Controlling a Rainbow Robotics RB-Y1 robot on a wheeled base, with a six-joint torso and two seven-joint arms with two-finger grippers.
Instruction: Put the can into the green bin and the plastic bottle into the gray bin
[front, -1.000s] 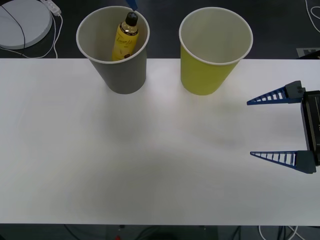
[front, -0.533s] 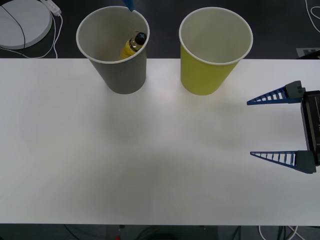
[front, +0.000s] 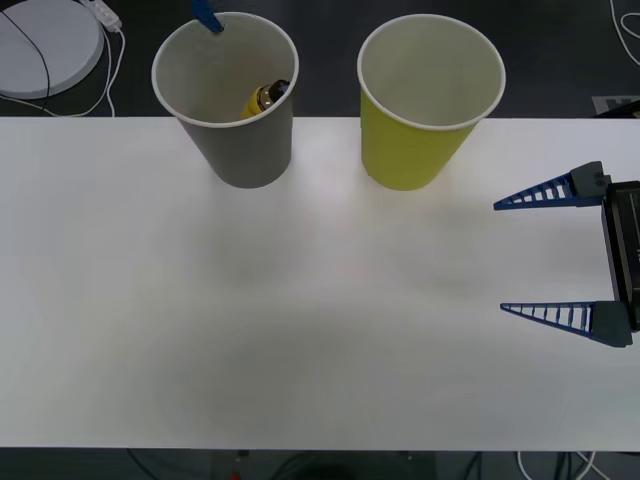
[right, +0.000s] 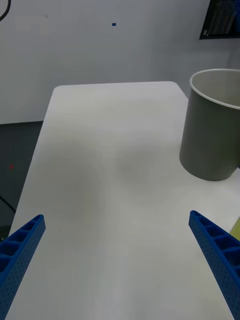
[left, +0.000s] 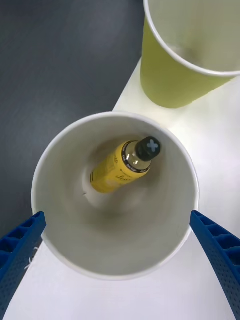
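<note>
The left gripper (left: 120, 260) hangs directly above the gray bin (left: 60, 240), its two blue fingers spread wide and holding nothing; from the front, just a blue fingertip (front: 207, 17) of it appears behind the far rim of the bin. Below it, inside the gray bin (front: 240, 150), lies the one plastic bottle (left: 120, 167), tilted, with its black cap leaning against the inner wall. From the front the bottle (front: 267, 98) is mostly hidden by the near wall of the bin. The print on its label is too small to read.

There are two bins. The green bin (front: 415, 150) stands just beside the gray one, both upright at the far edge of the white bench (front: 300, 320).

The right gripper (front: 555, 255) waits over the right side of the bench, well apart from the bins, released and holding nothing. I cannot see the bottom of the green bin.
</note>
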